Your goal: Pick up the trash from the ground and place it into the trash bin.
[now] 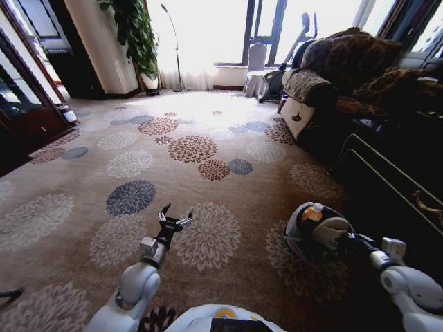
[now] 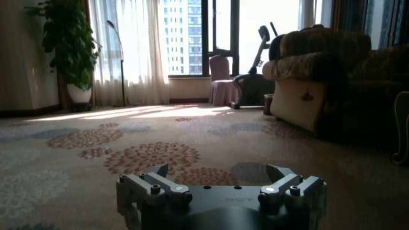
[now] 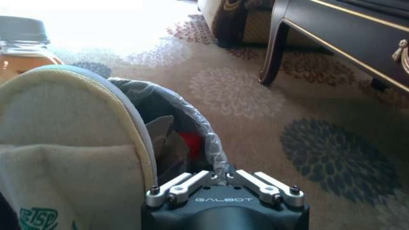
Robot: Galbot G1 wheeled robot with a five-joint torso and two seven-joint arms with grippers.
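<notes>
At lower right, the right end effector (image 3: pixel 223 178) pinches the trash bin (image 1: pixel 299 234) rim. The left end effector (image 1: pixel 174 218) hangs spread above the carpet (image 1: pixel 83 194).

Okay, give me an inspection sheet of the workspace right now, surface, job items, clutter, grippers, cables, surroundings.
Surface: patterned flower carpet, no loose litter seen on it.
Job's things: trash bin lined with a plastic bag, stuffed with a beige slipper, an orange-brown bottle and something red.
Clutter: nothing seen.
Grippers: left gripper open, held above the carpet; right gripper shut on the bin's bag rim.
Cables: nothing seen.
Surroundings: sofa, dark cabinet beside the bin, potted plant, floor lamp, bright window.
</notes>
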